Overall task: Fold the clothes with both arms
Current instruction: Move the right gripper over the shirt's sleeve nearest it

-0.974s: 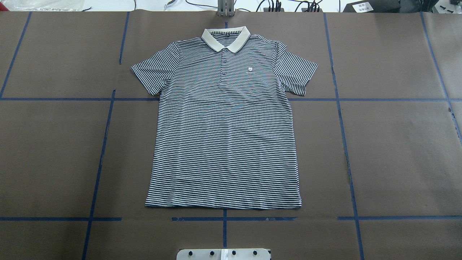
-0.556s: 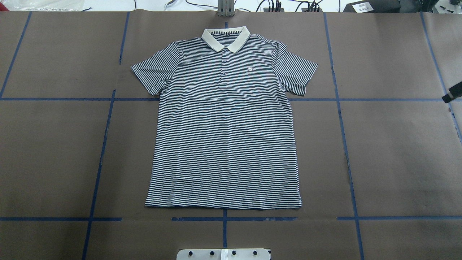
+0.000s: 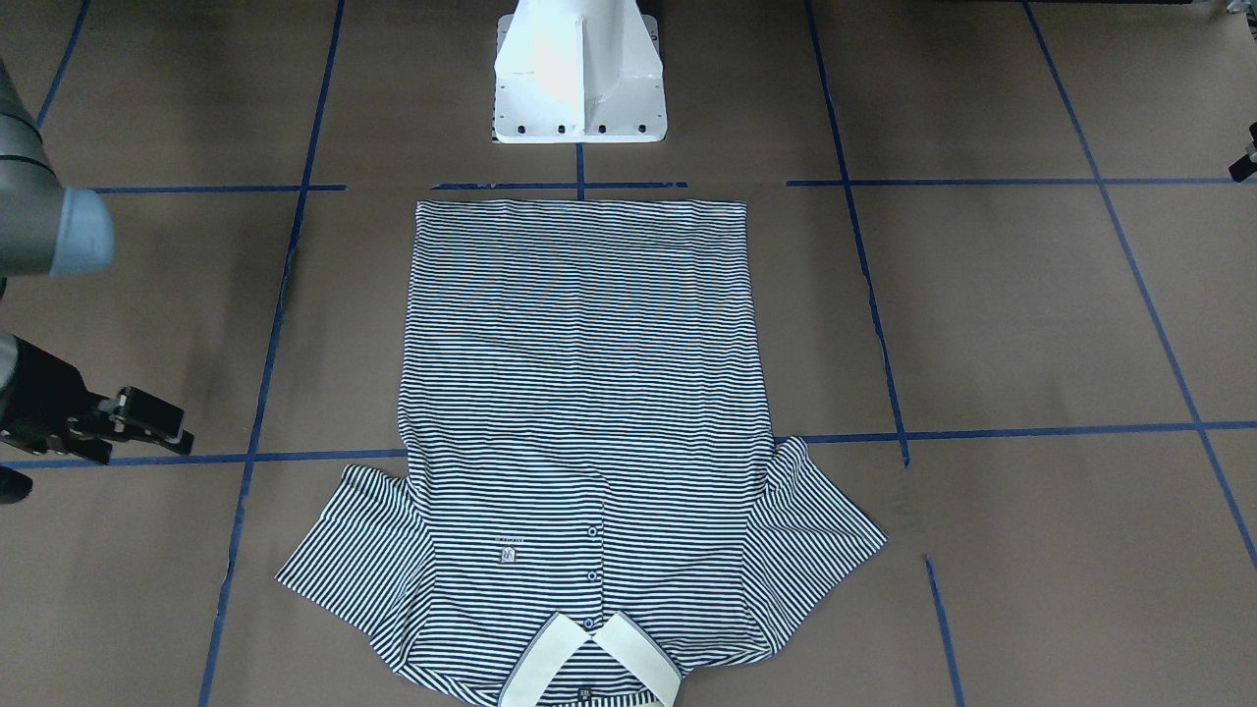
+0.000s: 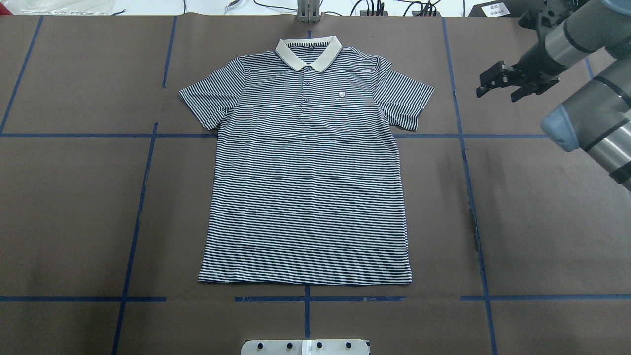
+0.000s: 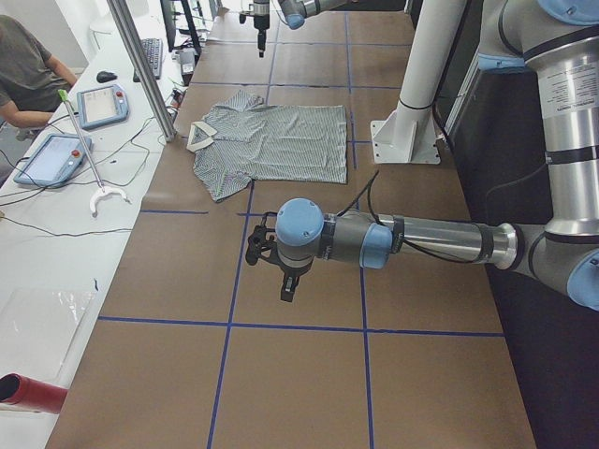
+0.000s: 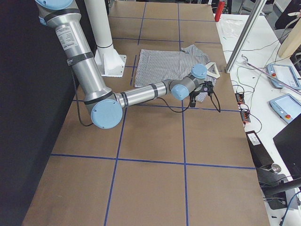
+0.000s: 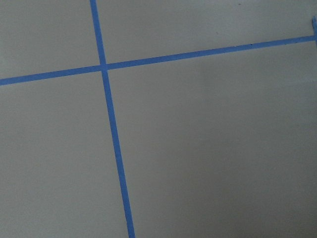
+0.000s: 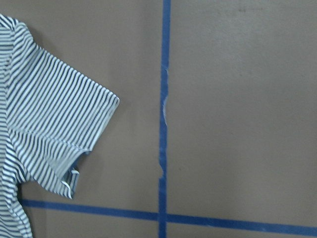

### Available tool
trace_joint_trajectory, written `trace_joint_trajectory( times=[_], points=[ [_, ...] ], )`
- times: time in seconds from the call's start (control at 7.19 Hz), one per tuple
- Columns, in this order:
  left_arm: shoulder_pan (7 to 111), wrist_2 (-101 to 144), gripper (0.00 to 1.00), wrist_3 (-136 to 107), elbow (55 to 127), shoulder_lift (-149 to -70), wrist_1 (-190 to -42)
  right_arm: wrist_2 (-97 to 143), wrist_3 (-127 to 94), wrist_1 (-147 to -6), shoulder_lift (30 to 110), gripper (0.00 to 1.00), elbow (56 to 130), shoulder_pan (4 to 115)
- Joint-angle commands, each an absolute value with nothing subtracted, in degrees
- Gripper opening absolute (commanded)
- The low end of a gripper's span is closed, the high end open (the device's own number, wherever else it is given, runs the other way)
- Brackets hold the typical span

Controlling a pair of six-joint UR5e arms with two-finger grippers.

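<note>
- On the worktop (image 4: 74, 212), how does the polo shirt (image 4: 305, 172) lie?

- Flat and face up, fully spread and unfolded. Its collar (image 4: 308, 52) is at the far side. Its hem (image 4: 305, 282) is just short of the white pedestal base (image 3: 579, 79). So its long axis runs straight out from the robot.

- Which tool is closer to it?

- The right tool (image 4: 497, 89), I'd say. It hangs over bare worktop out to the robot's right of the shirt, level with the near sleeve (image 4: 406, 101) but apart from it. Its fingers stand apart with nothing between them. The wrist view on that arm has the sleeve's cuff at its edge.

- And the left tool (image 5: 265, 245)?

- Well off to the robot's left, far from the shirt. Its wrist camera sees only worktop and blue tape (image 7: 111, 148). I cannot tell whether its fingers are apart or together.

- So what does the coming move turn on?

- Probably the shirt lying sideways inward from each tool. The right has a short reach to its sleeve. The left must cross much more worktop to reach the opposite sleeve.
</note>
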State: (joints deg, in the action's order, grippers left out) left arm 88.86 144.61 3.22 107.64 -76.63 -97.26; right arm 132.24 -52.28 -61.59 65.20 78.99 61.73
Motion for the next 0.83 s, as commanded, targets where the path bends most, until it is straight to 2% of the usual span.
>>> trace_joint_trajectory(
  times=[0.0,0.14,0.42,0.7],
  points=[
    [88.9,144.6,1.0,3.1,106.9,-76.0,-101.0,122.1,-70.5,-52.6,56.8,0.99,69.5,55.8],
    [88.9,144.3,1.0,3.3,106.4,-75.9,-101.1,119.0,-74.9,-52.6,53.8,0.95,66.1,54.6],
    [88.9,144.5,1.0,3.0,106.2,-75.8,-101.1,115.8,-75.2,-52.6,53.4,0.83,63.4,54.1],
    [88.9,144.7,1.0,3.0,106.1,-75.8,-101.1,113.7,-75.1,-52.8,52.3,0.78,60.4,54.1]
  ],
)
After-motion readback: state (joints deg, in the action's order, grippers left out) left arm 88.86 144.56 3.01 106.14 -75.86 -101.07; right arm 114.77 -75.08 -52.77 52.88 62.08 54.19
